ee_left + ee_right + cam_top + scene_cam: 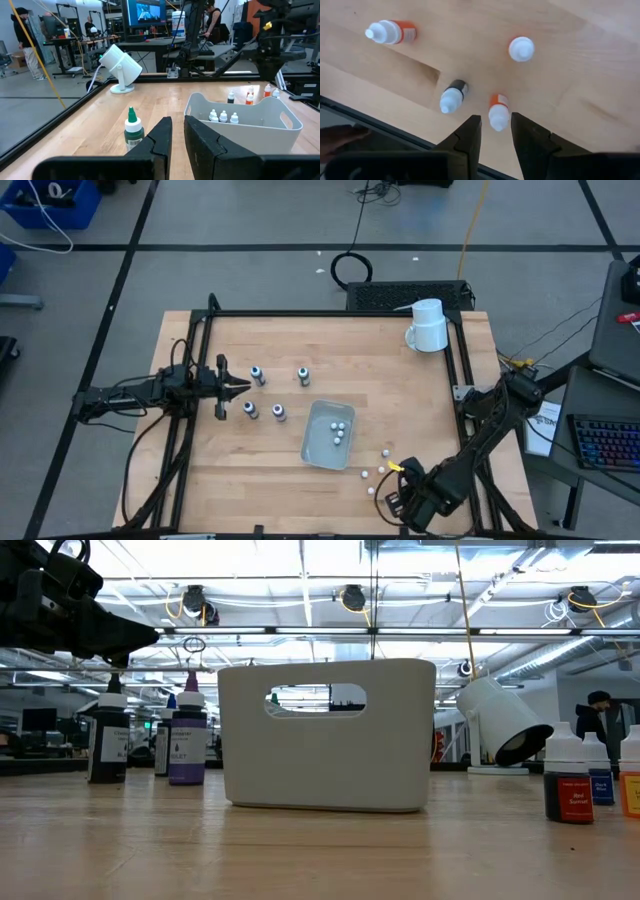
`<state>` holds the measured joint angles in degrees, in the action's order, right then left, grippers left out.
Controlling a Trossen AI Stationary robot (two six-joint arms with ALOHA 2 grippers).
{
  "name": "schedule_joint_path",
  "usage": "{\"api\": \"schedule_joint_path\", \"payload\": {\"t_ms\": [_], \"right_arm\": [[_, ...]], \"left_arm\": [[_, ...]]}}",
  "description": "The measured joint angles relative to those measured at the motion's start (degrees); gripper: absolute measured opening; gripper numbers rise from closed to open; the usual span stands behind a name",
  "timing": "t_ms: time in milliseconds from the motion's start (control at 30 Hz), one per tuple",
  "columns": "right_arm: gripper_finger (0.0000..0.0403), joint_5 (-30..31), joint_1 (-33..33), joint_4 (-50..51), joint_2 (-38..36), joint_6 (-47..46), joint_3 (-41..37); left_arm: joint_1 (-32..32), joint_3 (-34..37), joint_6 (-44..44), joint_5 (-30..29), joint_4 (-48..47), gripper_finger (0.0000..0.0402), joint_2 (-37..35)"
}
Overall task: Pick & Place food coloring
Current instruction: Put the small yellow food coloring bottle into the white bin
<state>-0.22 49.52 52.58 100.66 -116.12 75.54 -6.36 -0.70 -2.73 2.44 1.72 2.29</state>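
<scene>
Four small bottles with dark caps (257, 375) stand upright on the wooden table in the high view. My left gripper (177, 135) hovers level beside them, open by a narrow gap, with a green-capped bottle (133, 131) just off one finger. The white bin (328, 435) holds four white-capped bottles (223, 117). Several more small bottles (381, 471) stand on the table near its front right. My right gripper (496, 131) points down over them, open, with an orange-labelled bottle (498, 111) at the gap between its fingertips, apart from both.
A white lamp stands at the far right of the table. A black frame rail (300, 314) runs around the table. In the low view the bin (325, 735) stands mid-table, with bottles (187, 735) on its left and others (568, 780) on its right.
</scene>
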Motion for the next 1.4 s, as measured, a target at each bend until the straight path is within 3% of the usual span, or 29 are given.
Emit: {"api": "schedule_joint_path", "payload": {"t_ms": [500, 700, 1400], "right_arm": [[0.01, -3.1, -0.79, -2.59, 0.05, 1.39, -0.84], [0.01, -7.43, -0.79, -3.28, 1.8, 1.96, -0.88], [0.01, -5.89, -0.79, -4.85, 2.54, 3.48, -2.33]], "left_arm": [[-0.01, 0.01, 0.0, 0.0, 0.02, 0.0058, 0.0], [0.0, 0.0, 0.01, 0.0, 0.0, 0.0058, 0.0], [0.01, 0.01, 0.0, 0.0, 0.0, 0.0058, -0.01]]}}
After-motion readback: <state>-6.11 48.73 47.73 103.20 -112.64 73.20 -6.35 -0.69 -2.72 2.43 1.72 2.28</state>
